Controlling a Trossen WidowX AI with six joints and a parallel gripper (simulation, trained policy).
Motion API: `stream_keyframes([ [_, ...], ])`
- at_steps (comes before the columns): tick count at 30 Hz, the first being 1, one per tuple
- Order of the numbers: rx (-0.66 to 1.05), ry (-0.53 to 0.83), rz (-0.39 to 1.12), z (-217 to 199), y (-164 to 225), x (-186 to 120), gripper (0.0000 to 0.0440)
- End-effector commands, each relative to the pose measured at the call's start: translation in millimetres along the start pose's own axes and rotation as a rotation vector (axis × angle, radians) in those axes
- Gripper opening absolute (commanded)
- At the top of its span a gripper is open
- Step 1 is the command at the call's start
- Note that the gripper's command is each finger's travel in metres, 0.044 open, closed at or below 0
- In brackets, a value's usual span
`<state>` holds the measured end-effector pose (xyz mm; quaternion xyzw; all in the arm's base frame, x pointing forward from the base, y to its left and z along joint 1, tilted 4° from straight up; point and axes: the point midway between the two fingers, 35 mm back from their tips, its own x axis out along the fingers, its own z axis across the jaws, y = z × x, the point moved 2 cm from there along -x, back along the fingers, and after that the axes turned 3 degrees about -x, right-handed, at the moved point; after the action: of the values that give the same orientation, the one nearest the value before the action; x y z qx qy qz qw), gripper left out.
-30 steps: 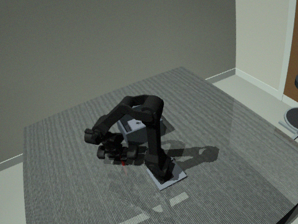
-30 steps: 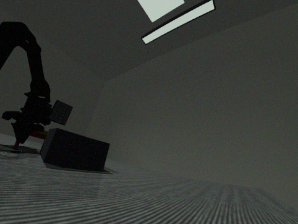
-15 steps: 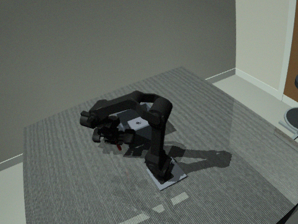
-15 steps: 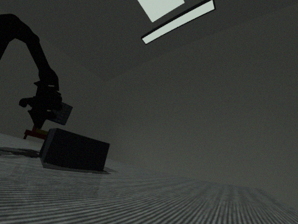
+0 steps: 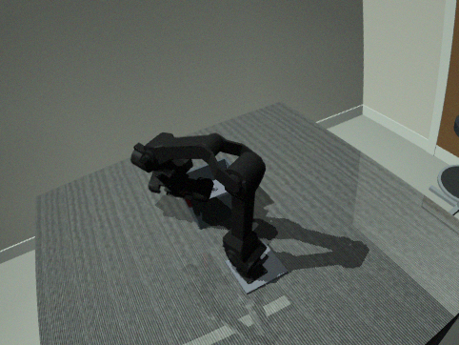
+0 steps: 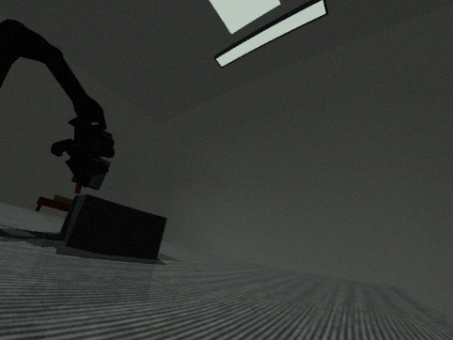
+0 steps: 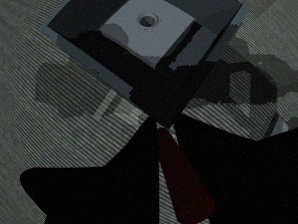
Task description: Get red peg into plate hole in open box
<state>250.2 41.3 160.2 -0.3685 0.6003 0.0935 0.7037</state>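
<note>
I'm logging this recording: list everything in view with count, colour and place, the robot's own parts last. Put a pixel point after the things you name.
Peg [image 5: 189,202] [image 6: 78,189] [image 7: 186,180]: one, red, in the end effector, outside the box
Box [image 5: 211,213] [image 6: 115,230] [image 7: 107,82]: one, dark grey, open, on the table
Plate with hole [image 5: 219,191] [image 7: 165,50]: one, pale grey, inside the box
Table [image 5: 119,248] [image 6: 235,305] [image 7: 120,145]: one, grey, striped, under the box
Wall [image 5: 167,62] [image 6: 329,164]: grey, behind the table
Door-like panel [image 5: 448,105]: one, brown, right edge
Round-topped item [image 5: 452,181]: one, dark, right edge
Low item [image 6: 54,203]: red and yellow, behind the box, unclear
Overhead panels [image 6: 270,35]: two, pale
Base plate [image 5: 281,271]: one, grey, under the arm
Arm [image 5: 243,214] [image 6: 70,80]: one, black
End effector [image 5: 188,195] [image 6: 80,185] [image 7: 164,121]: one, black, shut on the peg
</note>
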Motion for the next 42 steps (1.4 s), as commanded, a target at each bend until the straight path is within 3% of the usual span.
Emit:
stream_keyframes([
  [1,0.022,0.002,-0.021,1.1,-14.3,1.5,0.0],
  [16,0.07,0.049,-0.054,-6.1,-74.8,36.7,0.0],
  [33,-0.028,0.044,0.01,-8.7,-110.3,91.9,0.0],
  [35,-0.047,0.043,0.028,-9.0,-109.3,98.9,0.0016],
  [40,-0.076,0.044,0.078,-9.3,-107.3,115.1,0.0134],
  [42,-0.088,0.044,0.089,-9.6,-109.9,118.6,0.0153],
])
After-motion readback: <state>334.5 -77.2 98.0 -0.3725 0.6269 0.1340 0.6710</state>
